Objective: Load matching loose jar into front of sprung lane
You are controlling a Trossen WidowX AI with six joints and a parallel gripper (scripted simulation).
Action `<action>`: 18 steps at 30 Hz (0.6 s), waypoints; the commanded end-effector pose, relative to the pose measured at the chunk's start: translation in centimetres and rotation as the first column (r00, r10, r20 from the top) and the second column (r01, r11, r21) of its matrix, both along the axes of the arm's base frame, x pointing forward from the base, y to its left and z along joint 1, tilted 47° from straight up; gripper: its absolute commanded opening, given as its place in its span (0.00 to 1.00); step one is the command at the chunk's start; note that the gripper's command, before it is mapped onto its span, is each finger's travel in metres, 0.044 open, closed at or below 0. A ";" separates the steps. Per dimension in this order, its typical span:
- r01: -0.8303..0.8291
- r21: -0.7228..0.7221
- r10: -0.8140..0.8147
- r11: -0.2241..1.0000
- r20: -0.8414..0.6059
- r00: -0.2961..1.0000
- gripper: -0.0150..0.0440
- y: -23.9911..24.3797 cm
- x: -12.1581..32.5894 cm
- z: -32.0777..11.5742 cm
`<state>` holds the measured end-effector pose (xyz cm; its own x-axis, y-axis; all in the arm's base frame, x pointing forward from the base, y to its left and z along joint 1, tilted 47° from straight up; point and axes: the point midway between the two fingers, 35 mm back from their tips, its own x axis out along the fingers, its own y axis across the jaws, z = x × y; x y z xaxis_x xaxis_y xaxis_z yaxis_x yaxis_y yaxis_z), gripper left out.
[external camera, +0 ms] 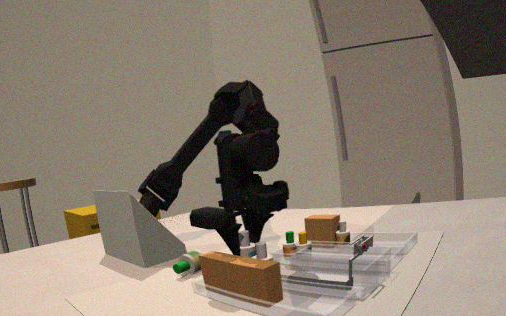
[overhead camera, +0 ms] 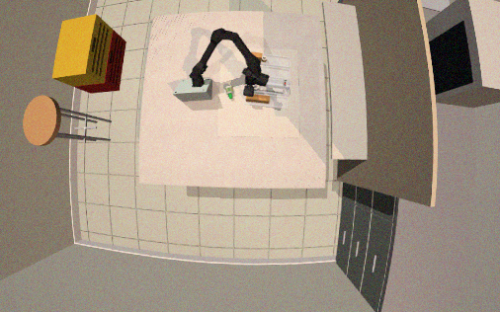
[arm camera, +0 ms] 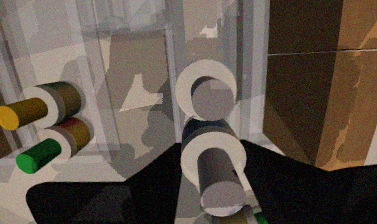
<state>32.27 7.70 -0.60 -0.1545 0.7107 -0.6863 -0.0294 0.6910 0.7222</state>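
My gripper [overhead camera: 257, 88] [external camera: 246, 246] [arm camera: 209, 147] is shut on an upright grey-capped jar [external camera: 244, 236] [arm camera: 220, 172] with a white shoulder and a dark blue band. A matching grey-capped jar [external camera: 261, 250] [arm camera: 206, 90] stands directly beyond it between the clear lane walls [arm camera: 264, 75]; the two appear to touch in the wrist view. The held jar is at the front end of that lane. Its base, the low front stop and the pusher plate's contact are hidden or too unclear to tell. A dark bent pusher arm [external camera: 350, 270] shows at the lanes in the exterior view.
A green-capped jar [overhead camera: 229, 91] [external camera: 188, 263] lies on its side nearby. A brown block [overhead camera: 258, 99] [external camera: 243, 277] [arm camera: 310, 75] stands beside the lane. Yellow-capped [external camera: 302, 237] [arm camera: 22, 114] and green-capped [external camera: 289, 237] [arm camera: 40, 155] jars stand in another lane. A second block [external camera: 322, 230] stands farther back.
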 end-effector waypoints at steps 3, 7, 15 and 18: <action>0.006 0.008 -0.006 1.000 0.022 1.000 0.25 0.1 0.7 0.3; 0.006 0.008 -0.006 1.000 0.022 1.000 0.25 0.1 0.7 0.3; 0.006 0.008 -0.006 1.000 0.022 1.000 0.25 0.2 0.7 0.2; 0.006 0.008 -0.006 1.000 0.022 1.000 0.25 0.2 0.7 0.2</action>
<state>32.38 7.77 -0.62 -0.1526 0.7100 -0.6875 -0.0306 0.6919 0.7213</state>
